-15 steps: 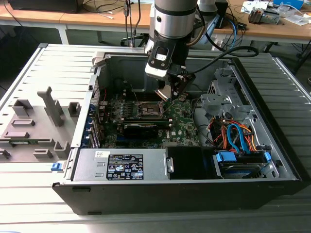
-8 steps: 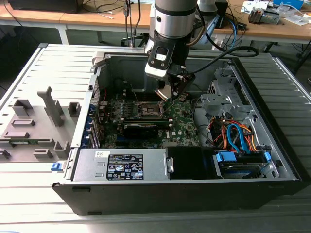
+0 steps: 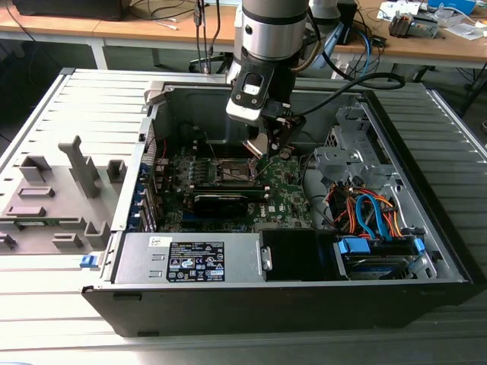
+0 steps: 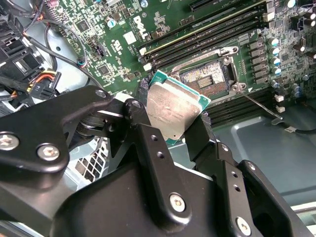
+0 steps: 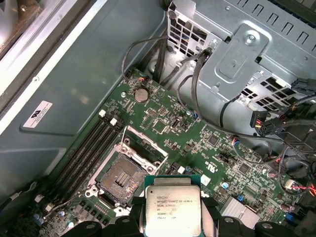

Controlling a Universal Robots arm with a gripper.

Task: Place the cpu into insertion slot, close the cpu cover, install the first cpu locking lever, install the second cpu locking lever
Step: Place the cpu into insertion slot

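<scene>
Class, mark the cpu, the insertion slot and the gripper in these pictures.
cpu (image 5: 173, 210), first wrist view, middle of its metal face.
insertion slot (image 5: 120, 178), first wrist view, its dark centre.
gripper (image 4: 170, 117), second wrist view, midway between its fingertips, over the held cpu.

Robotics lab or electronics workshop — an opened computer case (image 3: 266, 304) on a slatted metal desk (image 3: 46, 304), cable-strewn wooden desks (image 3: 137, 29) behind, robot arm (image 3: 272, 30) overhead
</scene>
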